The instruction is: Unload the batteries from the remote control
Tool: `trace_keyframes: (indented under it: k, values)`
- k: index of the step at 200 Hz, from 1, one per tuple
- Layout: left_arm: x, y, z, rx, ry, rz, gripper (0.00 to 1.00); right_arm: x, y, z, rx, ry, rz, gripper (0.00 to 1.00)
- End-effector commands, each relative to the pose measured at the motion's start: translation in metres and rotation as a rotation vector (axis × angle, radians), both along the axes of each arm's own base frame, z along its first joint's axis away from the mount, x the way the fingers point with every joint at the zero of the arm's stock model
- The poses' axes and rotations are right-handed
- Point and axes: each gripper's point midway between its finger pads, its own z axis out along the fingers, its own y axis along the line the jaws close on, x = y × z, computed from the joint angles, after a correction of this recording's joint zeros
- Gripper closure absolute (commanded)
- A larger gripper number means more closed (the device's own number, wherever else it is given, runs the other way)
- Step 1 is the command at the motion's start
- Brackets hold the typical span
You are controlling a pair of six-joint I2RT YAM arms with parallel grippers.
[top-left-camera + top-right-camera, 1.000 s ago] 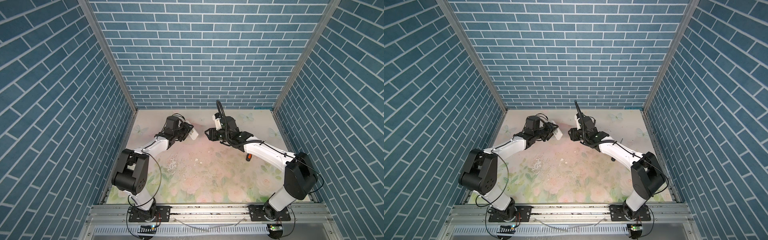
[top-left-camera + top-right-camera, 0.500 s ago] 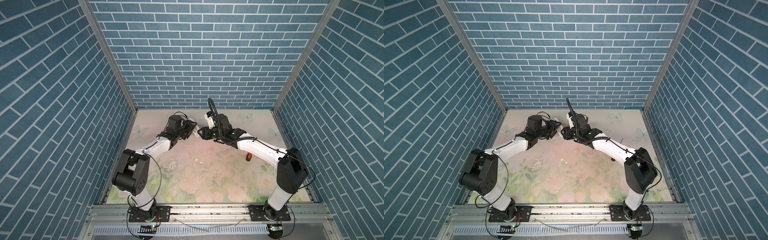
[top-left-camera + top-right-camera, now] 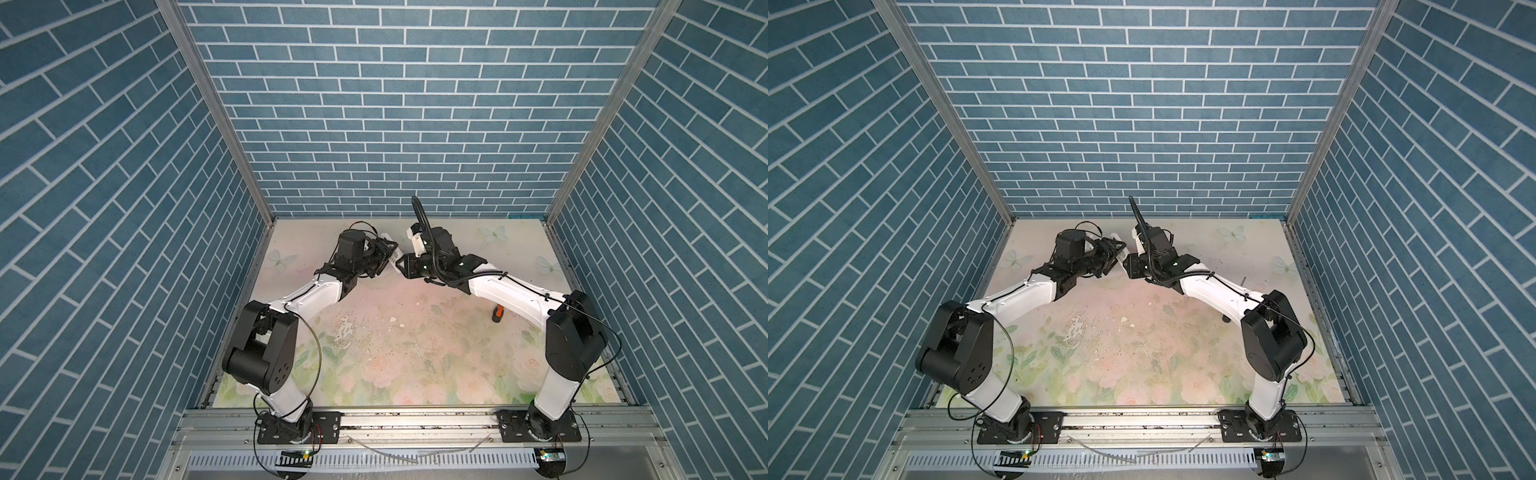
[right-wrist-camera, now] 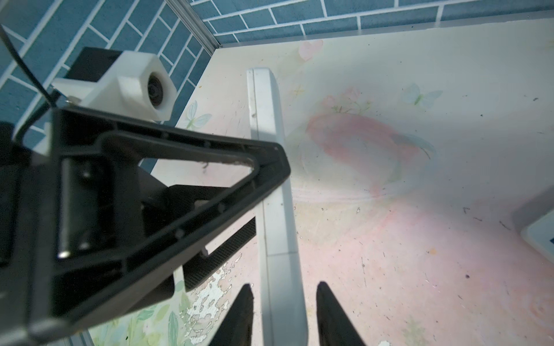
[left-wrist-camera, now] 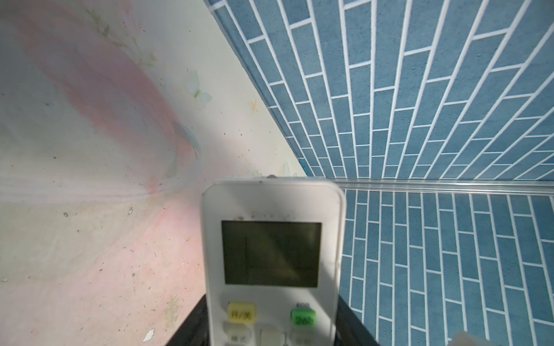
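On the left, clamped tight in the left gripper [image 3: 384, 261] and lifted off the table [image 3: 415, 357]: the remote control [image 5: 271, 254], presumably steadied for the other arm. Mid-scene, straddled by the right gripper [image 4: 281, 314], fingers [image 4: 332, 317] spread with slim gaps either side, not yet pinching. No batteries in sight, so likely still inside; rightward, lying idle, an orange-handled screwdriver [image 3: 497, 312].
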Motion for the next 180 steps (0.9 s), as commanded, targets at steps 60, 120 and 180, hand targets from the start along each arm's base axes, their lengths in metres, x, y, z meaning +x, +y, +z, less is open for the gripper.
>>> trace_keyframes:
  k: [60,120,180]
  values:
    - [-0.010,-0.014,0.022,-0.035,-0.058,-0.038,0.62,0.010,0.007,0.015,0.041,-0.020,-0.026,0.73]
    - [-0.014,-0.017,0.018,-0.033,-0.052,-0.045,0.62,0.011,0.008,0.018,0.045,-0.023,-0.027,0.81]
    - [-0.013,-0.017,0.019,-0.035,-0.057,-0.043,0.61,0.010,0.007,0.014,0.033,-0.017,-0.020,0.94]
